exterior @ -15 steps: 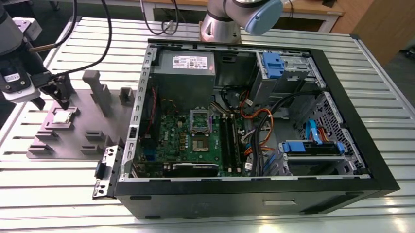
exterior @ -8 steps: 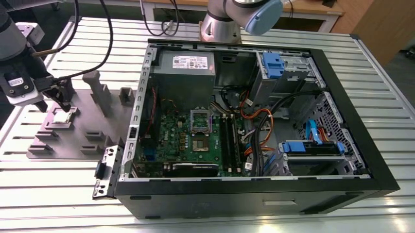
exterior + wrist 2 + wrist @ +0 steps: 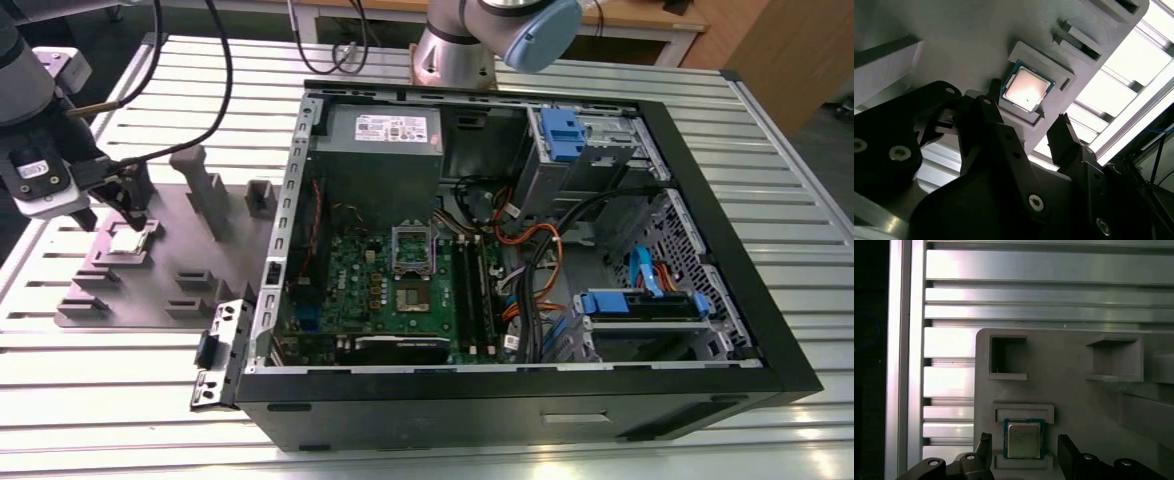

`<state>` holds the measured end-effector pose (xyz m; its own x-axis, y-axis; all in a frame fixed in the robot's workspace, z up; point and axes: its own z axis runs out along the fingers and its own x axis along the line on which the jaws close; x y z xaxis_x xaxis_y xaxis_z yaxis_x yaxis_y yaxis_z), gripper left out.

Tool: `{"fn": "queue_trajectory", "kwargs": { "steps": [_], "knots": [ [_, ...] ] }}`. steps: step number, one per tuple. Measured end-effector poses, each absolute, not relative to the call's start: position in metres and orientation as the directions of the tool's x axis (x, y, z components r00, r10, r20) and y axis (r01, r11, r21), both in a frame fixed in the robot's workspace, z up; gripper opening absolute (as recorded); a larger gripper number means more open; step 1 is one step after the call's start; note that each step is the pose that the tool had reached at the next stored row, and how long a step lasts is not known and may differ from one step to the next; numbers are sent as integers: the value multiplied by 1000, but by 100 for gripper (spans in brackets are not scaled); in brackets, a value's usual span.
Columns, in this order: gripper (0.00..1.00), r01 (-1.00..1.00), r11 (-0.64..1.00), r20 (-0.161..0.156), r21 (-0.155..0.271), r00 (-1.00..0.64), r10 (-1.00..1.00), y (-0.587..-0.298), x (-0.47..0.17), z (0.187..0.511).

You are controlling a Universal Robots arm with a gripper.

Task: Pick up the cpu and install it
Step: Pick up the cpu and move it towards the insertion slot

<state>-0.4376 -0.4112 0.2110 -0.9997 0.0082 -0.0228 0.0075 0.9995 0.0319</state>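
Cpu (image 3: 1024, 439) — a small flat square chip, silver-grey metal top — is seated in a pocket of a grey plastic tray (image 3: 1074, 405) at the exterior view's left, centred between the spread fingers of the black gripper (image 3: 1029, 102) — not yet gripped.

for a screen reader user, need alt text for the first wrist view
A cpu lies flat in a shallow pocket of a grey holder plate, with the gripper over it, jaws open on either side of the chip and not touching it. The plate rests on a ribbed metal table.
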Motion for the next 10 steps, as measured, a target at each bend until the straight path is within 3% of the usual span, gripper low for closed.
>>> {"fn": "queue_trajectory", "kwargs": {
  "steps": [1, 2, 10],
  "knots": [
    [59, 7, 999, -23, 32, -1000, 8, -411, -438, 210],
    [65, 7, 999, -23, 32, -1000, 8, -411, -438, 208],
    [65, 9, 999, -23, 31, -1000, 10, -411, -438, 194]
  ]
}}
